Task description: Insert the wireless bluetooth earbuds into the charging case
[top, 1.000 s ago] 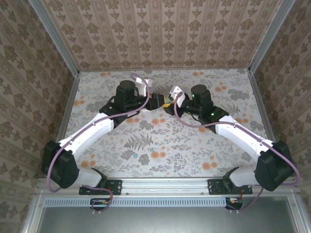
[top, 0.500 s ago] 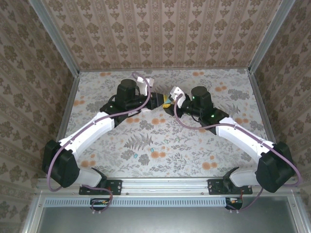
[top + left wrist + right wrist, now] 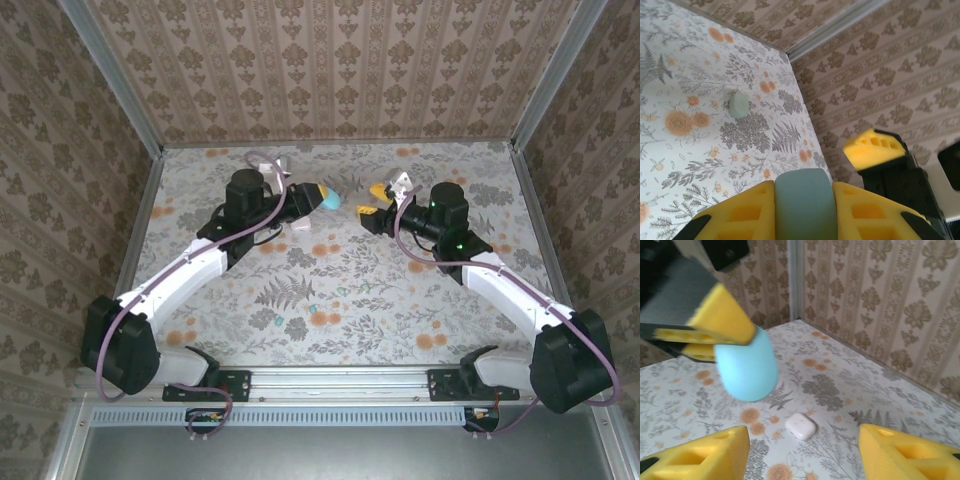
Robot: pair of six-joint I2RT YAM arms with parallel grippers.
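Two grippers face each other above the table (image 3: 480, 300): the left gripper (image 3: 318, 197) clamps a teal case (image 3: 803, 202) aloft, seemingly steadying it for loading, the right gripper (image 3: 373, 198) gapes empty nearby, and a tiny teal earbud (image 3: 283, 321) lies loose toward the near edge.

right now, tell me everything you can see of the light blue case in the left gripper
The light blue case is a smooth, rounded pebble of matte-looking plastic, apparently closed. The yellow fingers of the left gripper pinch it on two sides, its rounded end sticking out past them, and it seems held up clear of the floral table.
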